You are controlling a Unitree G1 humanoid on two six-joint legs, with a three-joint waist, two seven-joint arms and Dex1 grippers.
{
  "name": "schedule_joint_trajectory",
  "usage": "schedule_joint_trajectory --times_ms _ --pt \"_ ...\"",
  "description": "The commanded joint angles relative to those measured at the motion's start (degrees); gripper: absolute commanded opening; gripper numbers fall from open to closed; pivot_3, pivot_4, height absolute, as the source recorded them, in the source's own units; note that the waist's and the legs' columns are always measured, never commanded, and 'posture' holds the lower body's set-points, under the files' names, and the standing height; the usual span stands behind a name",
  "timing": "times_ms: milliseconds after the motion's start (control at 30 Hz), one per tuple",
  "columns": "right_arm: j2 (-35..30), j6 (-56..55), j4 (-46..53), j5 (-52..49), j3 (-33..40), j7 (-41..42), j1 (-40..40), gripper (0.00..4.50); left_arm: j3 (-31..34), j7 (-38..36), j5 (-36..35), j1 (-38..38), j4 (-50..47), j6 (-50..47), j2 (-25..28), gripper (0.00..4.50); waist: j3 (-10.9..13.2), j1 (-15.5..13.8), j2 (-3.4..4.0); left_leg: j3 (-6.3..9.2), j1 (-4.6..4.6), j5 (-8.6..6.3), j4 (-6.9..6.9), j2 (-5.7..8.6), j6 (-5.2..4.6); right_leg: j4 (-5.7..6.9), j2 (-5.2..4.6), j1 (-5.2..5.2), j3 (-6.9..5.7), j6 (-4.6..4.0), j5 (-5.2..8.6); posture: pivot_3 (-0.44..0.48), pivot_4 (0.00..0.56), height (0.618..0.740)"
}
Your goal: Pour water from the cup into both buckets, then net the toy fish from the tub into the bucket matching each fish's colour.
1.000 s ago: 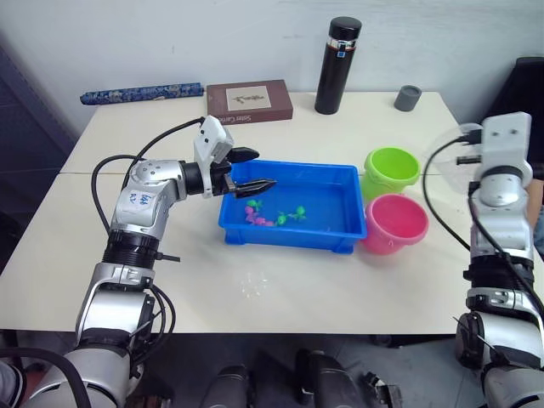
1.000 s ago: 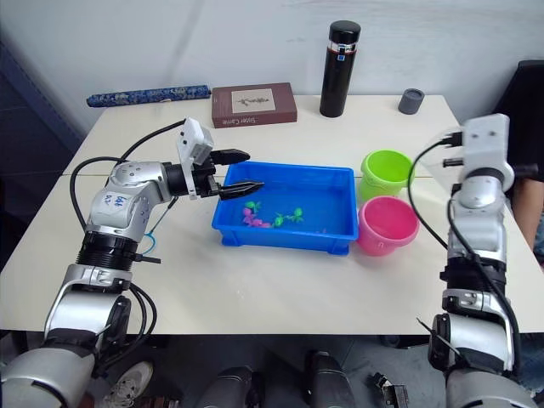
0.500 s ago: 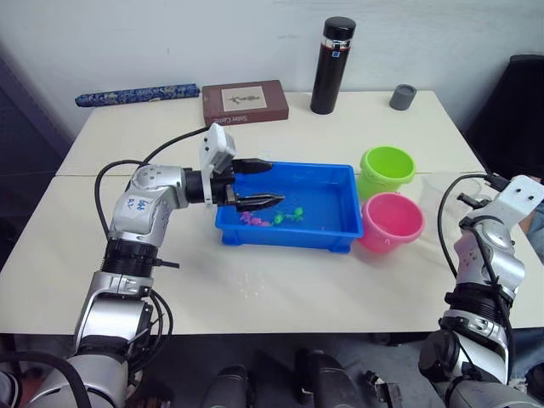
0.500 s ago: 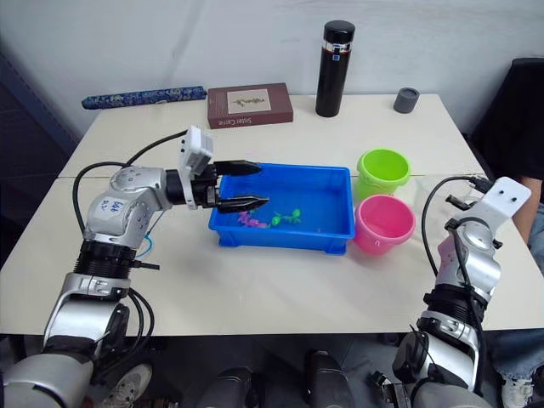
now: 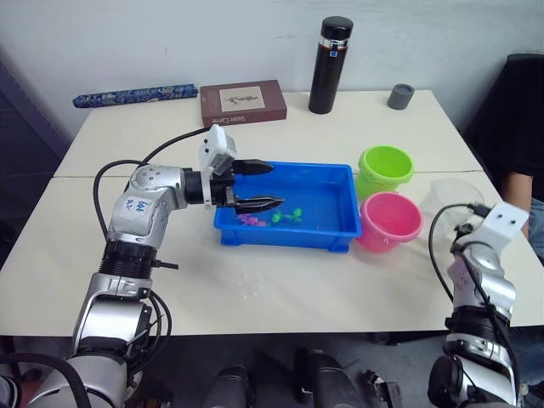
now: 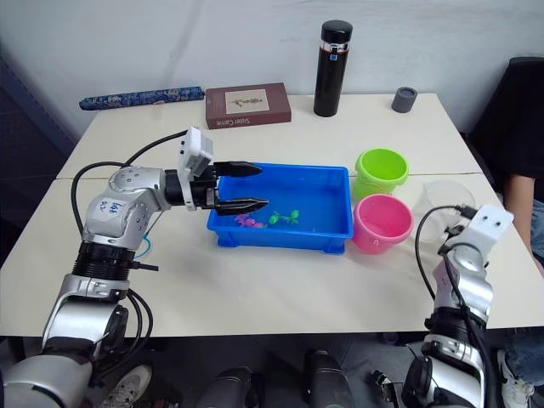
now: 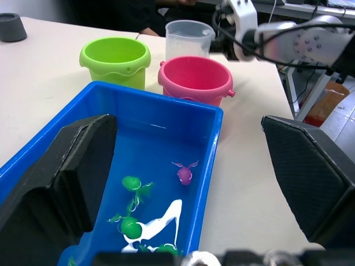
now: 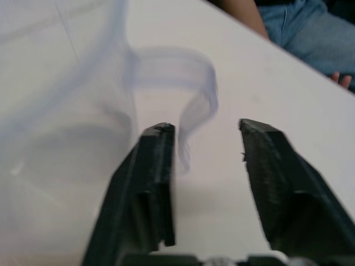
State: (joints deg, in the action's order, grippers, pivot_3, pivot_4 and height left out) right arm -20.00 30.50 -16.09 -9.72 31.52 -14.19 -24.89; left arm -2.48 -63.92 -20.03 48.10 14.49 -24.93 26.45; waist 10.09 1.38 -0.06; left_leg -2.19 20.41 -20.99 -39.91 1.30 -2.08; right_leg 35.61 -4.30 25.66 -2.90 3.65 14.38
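Black and blocky, the two fingers of the right gripper [image 8: 205,183] stood parted around the curved handle of the cup [image 6: 445,201], one finger between handle and wall, the other outside, neither visibly pressing it. That clear plastic cup sat upright on the pale table [image 6: 280,280], on the side of the pink bucket [image 6: 383,223] away from the tub [image 6: 336,223].

Over the tub's near-left end, the left gripper [image 5: 268,185] hung with its tapered black fingers spread wide and empty, one above the other.

Glossy and bright blue, the shallow rectangular tub held a film of water and the toy fish [image 7: 184,173]: several small magenta fish and a few green ones clustered toward the gripper's end. Against the tub's far end stood the smooth round buckets, the lime green bucket [image 6: 382,172] behind the pink one, the two nearly touching.
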Motion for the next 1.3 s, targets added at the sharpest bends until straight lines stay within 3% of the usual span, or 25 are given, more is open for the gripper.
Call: schedule_joint_trajectory --times_ms 33,67,333,433,600,733,833,1033,1300 --pt "-3.5 7.3 11.2 -0.8 -0.4 2.5 3.4 4.06 -0.2 0.2 0.0 0.2 -0.6 0.9 -0.2 4.5 0.0 -0.1 0.01 0.0 0.0 0.0 0.0 0.0 0.0 0.0 -0.01 0.0 0.0 0.0 0.0 0.0 0.15 0.74" --pt "-3.8 8.8 12.8 -0.9 -0.4 2.8 4.2 4.48 -0.4 0.2 0.1 0.2 -0.5 1.0 -0.3 4.5 0.0 -0.1 0.01 0.02 0.0 0.0 0.01 0.0 0.0 0.0 -0.01 0.0 0.0 0.0 0.0 0.0 0.15 0.74" --pt "-10.0 29.5 30.1 -5.0 -2.0 11.3 12.0 4.48 -0.3 0.5 0.2 -0.5 -0.3 1.0 -0.3 4.5 0.0 -0.8 0.01 0.02 -0.02 -0.01 0.11 0.0 -0.02 -0.04 0.0 0.01 0.01 0.0 0.0 0.0 0.15 0.74" --pt "-18.4 36.1 41.5 -11.7 -0.5 23.8 20.4 4.48 1.2 2.0 0.0 -2.3 -1.3 0.5 1.0 4.5 0.0 -1.3 0.06 0.0 -0.03 -0.02 0.1 0.01 -0.05 -0.06 0.0 0.0 0.03 0.0 0.0 0.0 0.15 0.74" --pt "-27.1 34.0 46.3 -20.9 5.6 40.6 25.1 4.48 3.4 5.2 0.3 -4.5 -2.1 0.7 2.7 4.5 0.1 -1.5 -0.13 0.03 -0.09 -0.05 0.12 -0.01 -0.13 -0.16 0.05 -0.11 0.0 0.03 -0.01 0.0 0.15 0.74" --pt "-32.8 26.3 45.4 -25.0 5.5 53.1 24.2 4.48 6.3 10.1 0.4 -6.8 -3.5 0.1 4.2 4.5 0.1 -1.4 -0.15 0.03 -0.15 -0.08 0.15 0.0 -0.18 -0.25 0.06 -0.2 0.01 0.06 -0.03 0.0 0.15 0.74" --pt "-33.4 23.4 46.9 -30.3 2.5 60.1 22.1 4.48 8.4 14.1 0.0 -8.1 -4.7 -2.0 5.1 4.5 0.1 -1.5 -0.25 0.07 -0.15 -0.07 0.17 -0.03 -0.15 -0.27 0.07 -0.19 -0.04 0.06 -0.03 0.0 0.15 0.74" --pt "-29.5 19.2 47.8 -34.4 -8.9 62.8 13.9 4.48 12.7 23.6 0.7 -11.4 -6.6 -6.7 6.5 4.5 0.2 -1.5 -0.31 0.09 -0.14 -0.07 0.13 0.01 -0.13 -0.3 -0.04 -0.19 -0.06 0.07 -0.04 0.0 0.15 0.74" --pt "-24.0 9.1 47.0 -29.9 -22.2 65.4 11.1 4.48 15.7 30.9 3.4 -15.1 -2.5 -10.0 10.8 4.5 0.2 -1.7 -0.34 0.12 -0.1 -0.07 0.14 0.02 -0.06 -0.37 -0.06 -0.17 -0.13 0.07 -0.04 0.0 0.15 0.74"
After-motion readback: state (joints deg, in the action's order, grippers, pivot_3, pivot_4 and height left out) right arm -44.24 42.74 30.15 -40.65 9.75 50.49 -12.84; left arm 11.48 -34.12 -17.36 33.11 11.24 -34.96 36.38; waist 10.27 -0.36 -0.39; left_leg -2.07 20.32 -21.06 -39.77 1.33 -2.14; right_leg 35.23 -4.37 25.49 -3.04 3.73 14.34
